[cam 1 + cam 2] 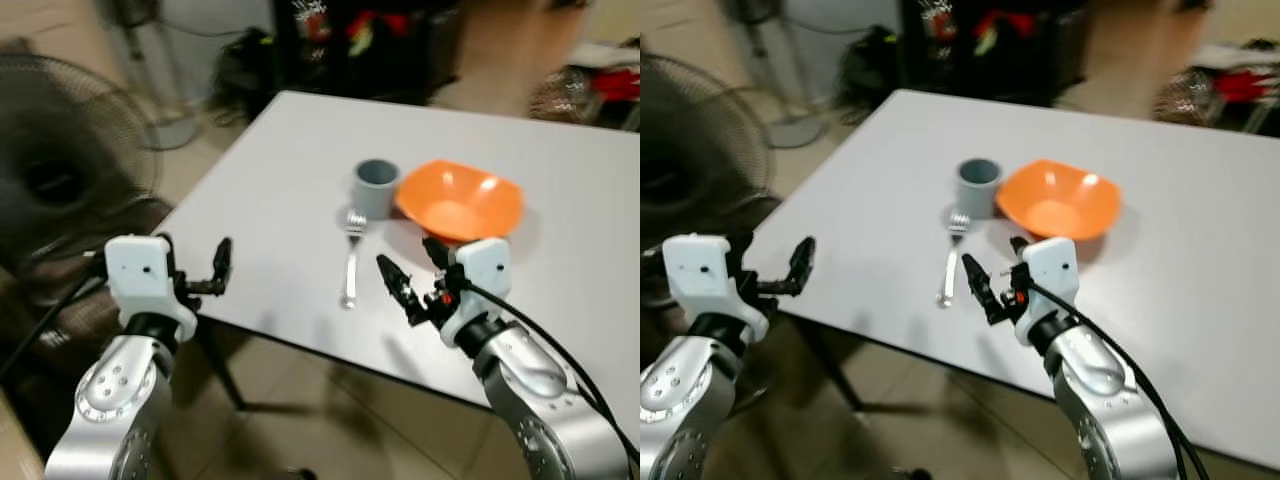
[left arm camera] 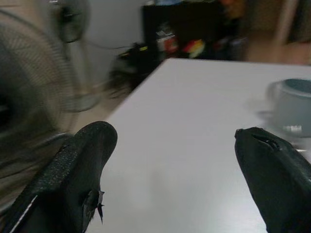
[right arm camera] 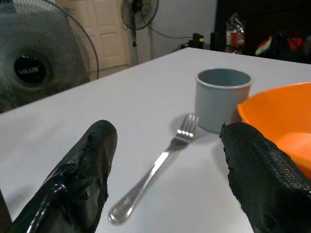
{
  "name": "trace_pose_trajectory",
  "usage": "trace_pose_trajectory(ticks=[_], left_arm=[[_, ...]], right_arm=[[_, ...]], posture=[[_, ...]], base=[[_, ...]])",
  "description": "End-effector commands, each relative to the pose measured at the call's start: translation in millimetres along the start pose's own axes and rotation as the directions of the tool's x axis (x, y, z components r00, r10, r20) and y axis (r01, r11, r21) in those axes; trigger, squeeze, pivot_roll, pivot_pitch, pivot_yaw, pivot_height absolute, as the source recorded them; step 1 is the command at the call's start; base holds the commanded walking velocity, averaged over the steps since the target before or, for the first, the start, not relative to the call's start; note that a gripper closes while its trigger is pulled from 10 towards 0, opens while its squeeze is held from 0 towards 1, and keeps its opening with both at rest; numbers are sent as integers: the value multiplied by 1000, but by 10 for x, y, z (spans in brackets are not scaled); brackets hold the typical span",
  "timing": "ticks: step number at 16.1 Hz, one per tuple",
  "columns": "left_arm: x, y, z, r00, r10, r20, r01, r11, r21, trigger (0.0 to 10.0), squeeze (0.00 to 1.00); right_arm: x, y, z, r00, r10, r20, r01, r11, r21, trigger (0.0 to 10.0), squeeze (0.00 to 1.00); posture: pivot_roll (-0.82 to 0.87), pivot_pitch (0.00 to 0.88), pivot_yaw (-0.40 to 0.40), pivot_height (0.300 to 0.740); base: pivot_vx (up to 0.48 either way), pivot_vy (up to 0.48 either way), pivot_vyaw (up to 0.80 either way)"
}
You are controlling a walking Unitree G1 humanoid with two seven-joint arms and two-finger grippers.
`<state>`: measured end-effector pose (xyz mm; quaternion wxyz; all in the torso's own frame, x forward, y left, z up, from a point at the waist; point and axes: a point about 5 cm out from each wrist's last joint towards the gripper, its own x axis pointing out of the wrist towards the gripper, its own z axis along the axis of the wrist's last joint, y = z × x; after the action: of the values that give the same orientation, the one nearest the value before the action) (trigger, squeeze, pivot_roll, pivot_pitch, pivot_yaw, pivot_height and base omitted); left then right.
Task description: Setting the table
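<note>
Cup (image 1: 377,186), bowl (image 1: 460,200) and fork (image 1: 351,262) already grouped mid-desk (image 1: 280,150), toward its near edge. Right end effector (image 1: 412,275) and left end effector (image 1: 195,262) both apart, empty; setting looks nearly done.

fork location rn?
The fork lies flat on the white table, tines pointing at the grey cup, with the orange bowl to its right. The open right hand hovers just right of its handle.

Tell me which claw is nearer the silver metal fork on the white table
The right claw, open just to the silver metal fork's right above the table. The left claw hovers open off the white table's left edge, farther away.
</note>
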<state>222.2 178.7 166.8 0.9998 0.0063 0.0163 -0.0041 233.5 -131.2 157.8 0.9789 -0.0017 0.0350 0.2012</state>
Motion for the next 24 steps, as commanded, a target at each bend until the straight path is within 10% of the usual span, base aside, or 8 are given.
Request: trace_pose_trajectory(ticks=[1,24], left_arm=[[-1,-5,11,1000,-12,-21,12,1000,29,10000,0],[-59,-20,9,999,-26,-39,29,996,87,10000,0]], right_arm=[[33,-56,37,1000,-23,12,23,1000,-9,10000,90],[131,49,-8,998,66,-3,-66,998,13,10000,0]], posture=[[-26,0,80,740],[5,0,24,740]], base=[[0,0,800],[0,75,800]])
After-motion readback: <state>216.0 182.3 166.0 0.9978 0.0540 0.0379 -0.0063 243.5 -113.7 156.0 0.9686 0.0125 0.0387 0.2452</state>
